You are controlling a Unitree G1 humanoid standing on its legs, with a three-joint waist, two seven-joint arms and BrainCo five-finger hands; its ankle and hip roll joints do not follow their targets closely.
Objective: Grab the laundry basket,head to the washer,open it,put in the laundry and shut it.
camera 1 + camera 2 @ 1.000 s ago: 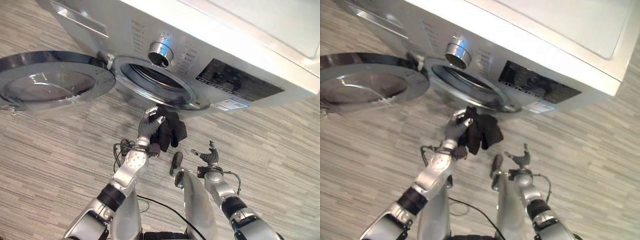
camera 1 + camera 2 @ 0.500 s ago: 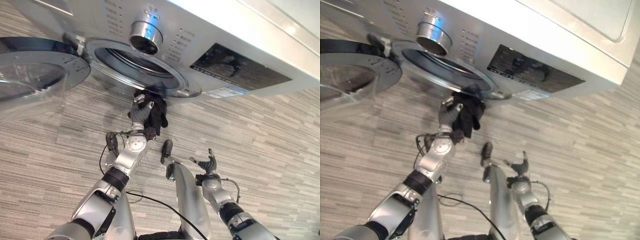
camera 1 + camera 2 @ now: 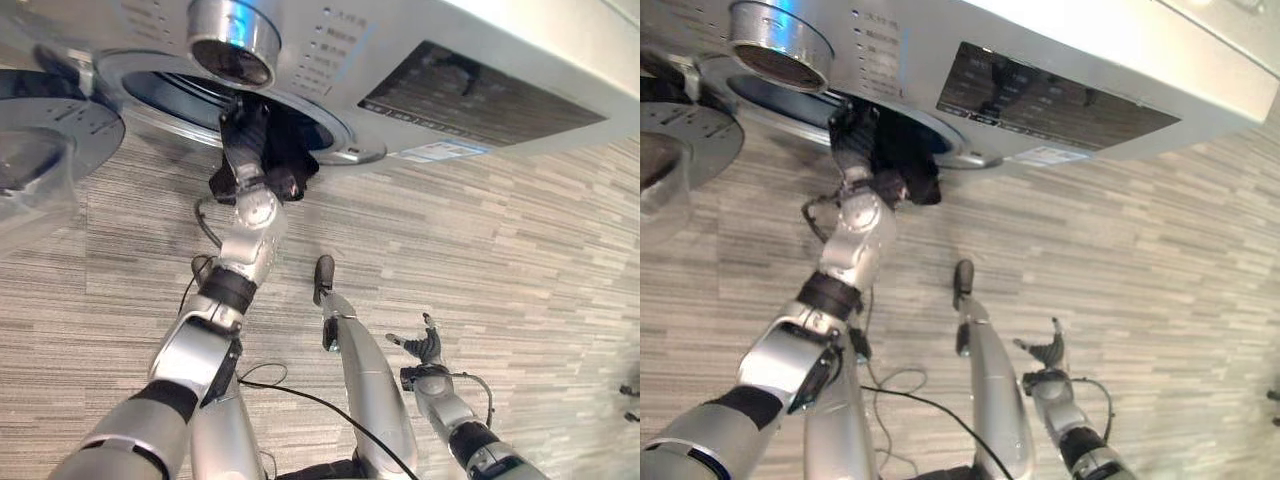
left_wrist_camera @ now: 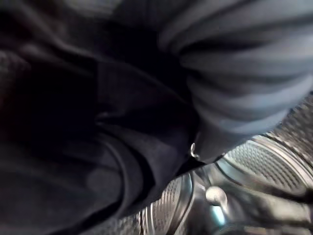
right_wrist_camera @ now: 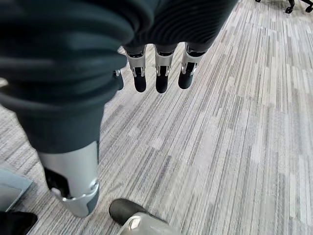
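The silver-grey washing machine (image 3: 1060,60) has tiny words by its shiny round knob (image 3: 232,28), on its dark display panel (image 3: 1060,98) and on a small white sticker (image 3: 435,151). None can be read.

You have the washer (image 3: 420,70) at the far side, with its round opening (image 3: 200,100) at the far left and the control panel (image 3: 480,95) to the right of it. The door (image 3: 50,130) stands out further left. The left hand (image 3: 245,140) is at the opening's near rim, with the laundry (image 3: 285,160) against it on the right. The right hand (image 3: 422,348) hangs near, at the right, over the floor (image 3: 520,260), well apart from the washer.
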